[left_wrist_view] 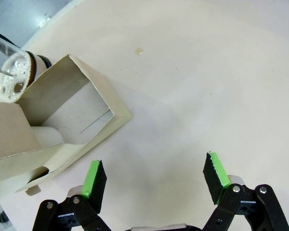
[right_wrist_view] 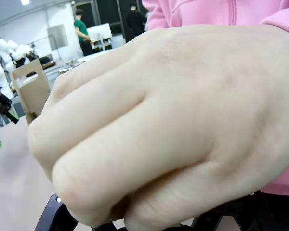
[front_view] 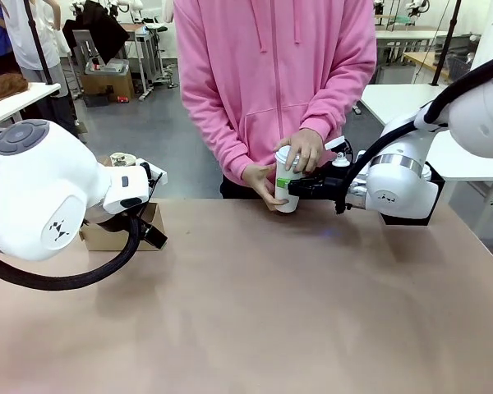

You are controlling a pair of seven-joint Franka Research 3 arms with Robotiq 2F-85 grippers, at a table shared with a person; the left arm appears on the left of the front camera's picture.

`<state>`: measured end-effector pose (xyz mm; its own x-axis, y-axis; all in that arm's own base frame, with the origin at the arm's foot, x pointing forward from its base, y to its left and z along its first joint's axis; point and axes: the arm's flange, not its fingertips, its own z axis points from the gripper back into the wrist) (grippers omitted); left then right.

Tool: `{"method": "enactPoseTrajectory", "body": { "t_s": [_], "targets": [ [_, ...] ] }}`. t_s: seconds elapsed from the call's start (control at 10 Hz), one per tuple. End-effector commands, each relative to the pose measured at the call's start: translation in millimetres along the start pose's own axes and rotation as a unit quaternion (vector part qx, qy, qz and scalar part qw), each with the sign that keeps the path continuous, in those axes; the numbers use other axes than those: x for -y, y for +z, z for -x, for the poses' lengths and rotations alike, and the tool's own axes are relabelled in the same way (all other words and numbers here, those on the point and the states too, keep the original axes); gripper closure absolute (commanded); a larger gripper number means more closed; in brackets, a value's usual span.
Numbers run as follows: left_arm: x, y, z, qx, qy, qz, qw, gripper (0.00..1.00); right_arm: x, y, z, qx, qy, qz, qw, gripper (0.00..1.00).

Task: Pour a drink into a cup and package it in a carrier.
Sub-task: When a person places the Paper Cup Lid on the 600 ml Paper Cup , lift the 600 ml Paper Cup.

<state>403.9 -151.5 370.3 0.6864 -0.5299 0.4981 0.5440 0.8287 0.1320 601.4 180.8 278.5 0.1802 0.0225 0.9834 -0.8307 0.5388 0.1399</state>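
The white cup is up above the table's far edge, held by the person's two hands, one hand pressed on its top. My right gripper reaches in from the right and its black fingers, one green pad showing, close on the cup's sides. The brown cardboard carrier lies at the left, partly behind my left arm. My left gripper hangs open over bare table just beside the carrier. Behind the carrier stands the glass pitcher, frothy drink showing at its top.
The person in a pink hoodie stands at the far side, close to the cup. The brown tabletop stretches wide between the arms. A small pale fleck lies on the table beyond the carrier.
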Motion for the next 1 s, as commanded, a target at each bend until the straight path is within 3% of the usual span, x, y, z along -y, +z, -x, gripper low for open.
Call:
{"method": "enactPoseTrajectory", "body": {
  "t_s": [0.0,0.9],
  "targets": [
    [-0.1,0.3,0.0,0.001,0.000,0.001,1.000,0.00,-5.9,-1.1,-3.7,0.003,-0.001,-0.002,1.000,0.13],
    [-0.1,0.3,0.0,0.001,0.000,0.001,1.000,0.00,-5.9,-1.1,-3.7,0.003,-0.001,-0.002,1.000,0.13]
  ]
}}
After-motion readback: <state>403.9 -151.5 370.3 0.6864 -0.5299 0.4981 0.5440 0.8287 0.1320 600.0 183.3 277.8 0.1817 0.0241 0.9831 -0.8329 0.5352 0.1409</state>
